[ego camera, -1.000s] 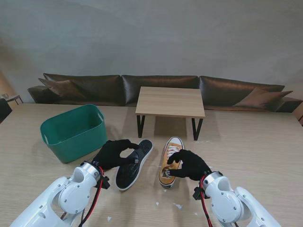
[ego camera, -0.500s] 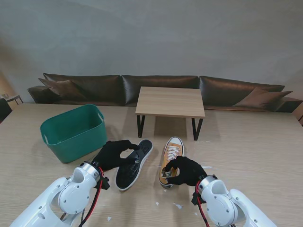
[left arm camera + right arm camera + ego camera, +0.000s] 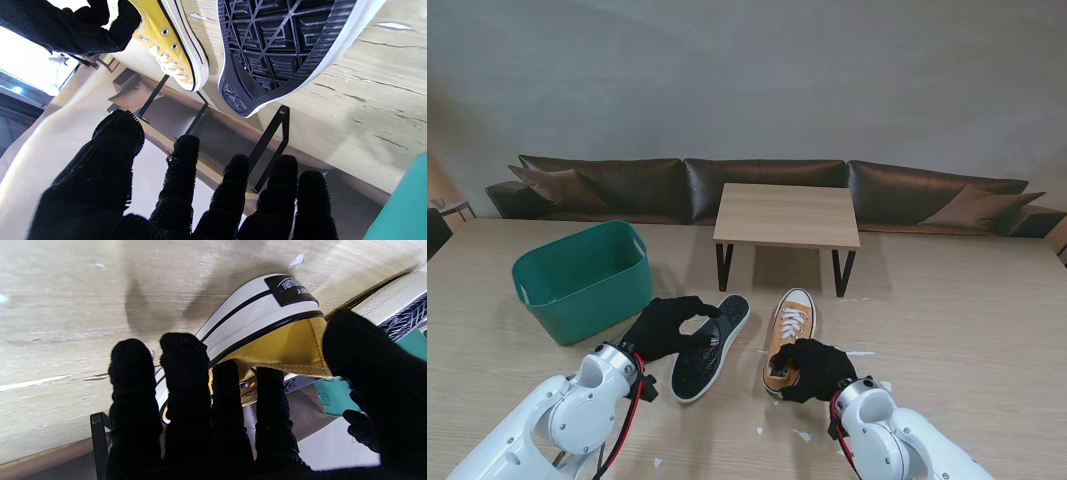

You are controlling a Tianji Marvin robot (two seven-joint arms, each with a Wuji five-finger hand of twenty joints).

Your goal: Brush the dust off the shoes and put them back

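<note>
A yellow sneaker (image 3: 789, 325) stands upright on the wooden table, toe pointing away from me. My right hand (image 3: 812, 368), in a black bristly glove, curls over its heel; in the right wrist view the fingers (image 3: 186, 373) lie across the shoe opening and the thumb presses the yellow heel (image 3: 283, 343). To its left a second shoe (image 3: 712, 345) lies sole up, showing black tread (image 3: 277, 43). My left hand (image 3: 667, 325) hovers over that sole's near-left edge, fingers (image 3: 186, 173) spread and holding nothing.
A green bin (image 3: 582, 280) stands at the left, close to my left hand. A small wooden bench (image 3: 787, 215) sits beyond the shoes, with a dark sofa (image 3: 767, 185) behind it. White scraps (image 3: 802, 435) lie on the table near my right arm.
My right hand has come down onto the yellow sneaker's heel and curled tighter. The left hand and both shoes have stayed put.
</note>
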